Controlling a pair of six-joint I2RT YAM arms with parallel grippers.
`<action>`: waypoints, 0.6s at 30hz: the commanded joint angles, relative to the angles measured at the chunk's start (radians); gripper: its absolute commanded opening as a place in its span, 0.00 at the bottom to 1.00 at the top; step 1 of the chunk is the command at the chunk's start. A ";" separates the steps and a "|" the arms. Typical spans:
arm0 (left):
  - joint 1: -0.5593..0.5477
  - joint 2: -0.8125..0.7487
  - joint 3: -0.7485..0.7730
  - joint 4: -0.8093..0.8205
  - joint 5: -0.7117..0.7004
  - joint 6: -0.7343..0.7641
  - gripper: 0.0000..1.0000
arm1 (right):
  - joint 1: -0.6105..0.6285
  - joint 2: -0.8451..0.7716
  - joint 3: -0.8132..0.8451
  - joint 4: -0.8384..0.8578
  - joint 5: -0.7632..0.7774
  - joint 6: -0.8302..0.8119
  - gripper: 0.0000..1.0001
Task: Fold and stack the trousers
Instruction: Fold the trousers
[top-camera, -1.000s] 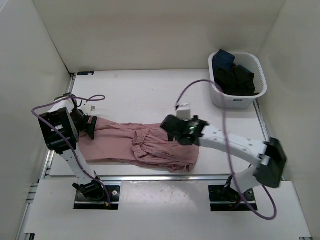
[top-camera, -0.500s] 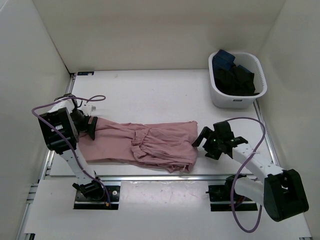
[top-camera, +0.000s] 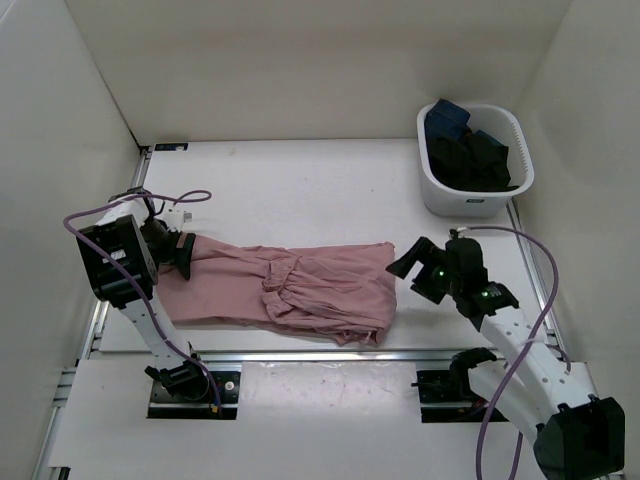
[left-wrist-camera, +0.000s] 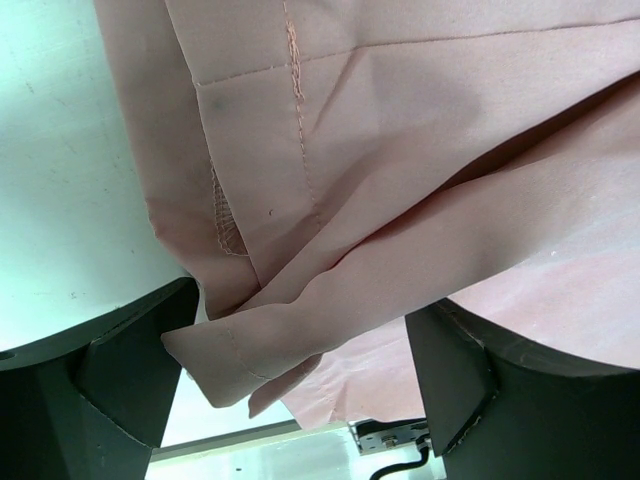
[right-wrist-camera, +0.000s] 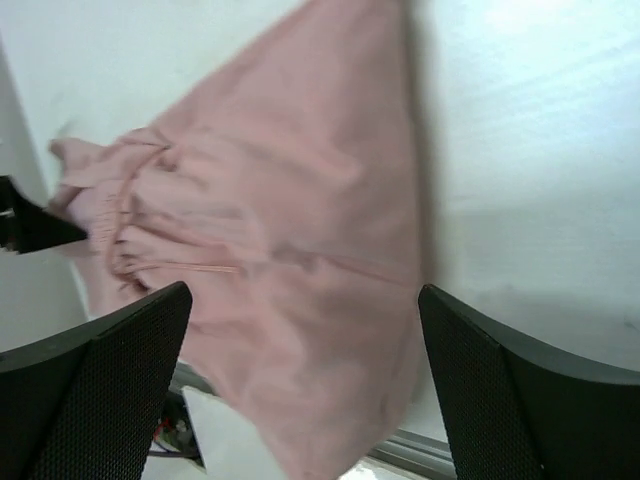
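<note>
The trousers (top-camera: 290, 285) lie stretched left to right on the near half of the counter (top-camera: 300, 180), front edge close to its near rim. The left hand (top-camera: 182, 256) is spread around the leg hem, pinching nothing. The right hand (top-camera: 413, 272), also spread, hangs just off their right edge, with bare counter behind up to the basket (top-camera: 470, 205)

Bright, even light casts soft shadows; the trousers (right-wrist-camera: 280, 250) look smeared by blur in the right wrist view.
</note>
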 joint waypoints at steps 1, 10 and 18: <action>-0.004 -0.008 0.005 -0.001 0.019 -0.006 0.95 | -0.003 0.023 0.071 -0.009 -0.069 -0.049 0.99; -0.004 -0.008 0.005 -0.001 0.009 -0.006 0.95 | 0.045 0.242 0.006 0.031 -0.148 0.006 0.99; -0.004 -0.018 0.025 -0.001 0.020 -0.006 0.99 | 0.056 0.396 -0.051 0.200 -0.254 0.047 0.54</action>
